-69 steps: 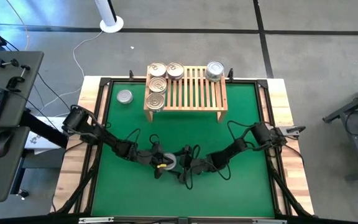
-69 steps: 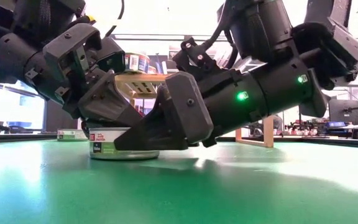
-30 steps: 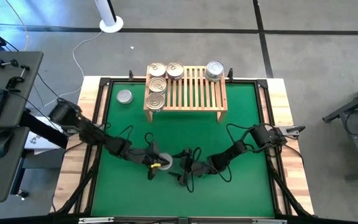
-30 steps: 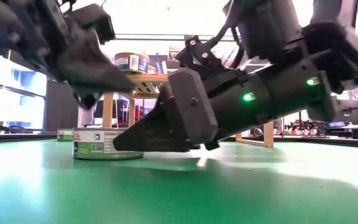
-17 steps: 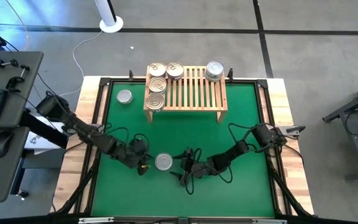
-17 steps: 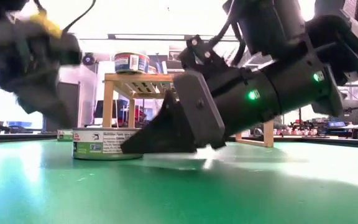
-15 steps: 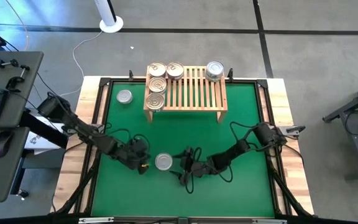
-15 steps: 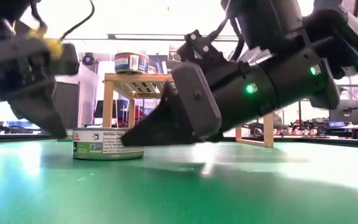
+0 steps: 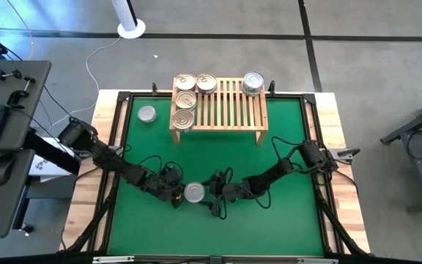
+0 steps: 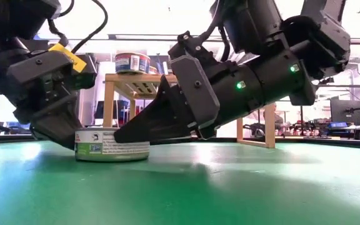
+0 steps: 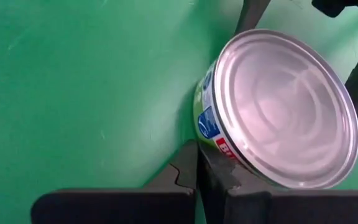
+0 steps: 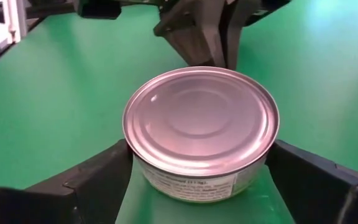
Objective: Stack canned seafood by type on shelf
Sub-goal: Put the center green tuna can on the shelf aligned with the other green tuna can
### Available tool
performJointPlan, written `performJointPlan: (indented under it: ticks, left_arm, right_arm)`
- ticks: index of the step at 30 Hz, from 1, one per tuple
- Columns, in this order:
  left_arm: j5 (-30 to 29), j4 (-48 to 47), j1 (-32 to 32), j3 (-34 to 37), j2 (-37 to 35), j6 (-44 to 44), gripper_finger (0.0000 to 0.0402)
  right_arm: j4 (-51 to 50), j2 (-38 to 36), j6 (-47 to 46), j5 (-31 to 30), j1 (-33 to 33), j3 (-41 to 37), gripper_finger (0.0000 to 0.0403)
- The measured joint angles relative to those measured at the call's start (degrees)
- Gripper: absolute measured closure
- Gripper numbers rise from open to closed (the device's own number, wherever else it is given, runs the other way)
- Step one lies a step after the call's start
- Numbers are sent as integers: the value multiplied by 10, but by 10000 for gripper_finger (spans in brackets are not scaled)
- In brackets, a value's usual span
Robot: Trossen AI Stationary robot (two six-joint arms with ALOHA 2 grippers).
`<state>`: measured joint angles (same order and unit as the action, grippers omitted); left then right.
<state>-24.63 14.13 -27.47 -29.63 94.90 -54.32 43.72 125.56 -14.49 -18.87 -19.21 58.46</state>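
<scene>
Near the front middle of the green mat (image 9: 284, 139) stood a silver-topped tin (image 9: 193, 192), upright and alone, well apart from the shelf (image 9: 226, 110) at the far edge. On that shelf sat four gold-topped tins (image 9: 185, 99) grouped at its left end and one silver tin (image 9: 253, 82) at its right corner; another silver tin (image 9: 146, 114) lay on the mat beside the shelf. At the lone tin, the right gripper (image 12: 199, 186) had its fingers spread wide, one on either side of the wall, not yet clamped. Opposite it, the left gripper (image 11: 197, 177) had its fingers pressed together, tips touching the tin's side as a backstop. To grasp well, the right fingers probably needed to sit low and centred on the wall before closing, and the left tips to ease away, lest the tin skid or tip
</scene>
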Motion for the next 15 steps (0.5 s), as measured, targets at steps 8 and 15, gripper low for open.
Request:
performJointPlan:
  ticks: [8,15]
  left_arm:
    - [0,17,2,-1,2,0,401]
    - [1,34,12,-1,4,11,401]
  right_arm:
    - [7,0,50,18,2,0,19]
    - [17,0,83,60,12,1,16]
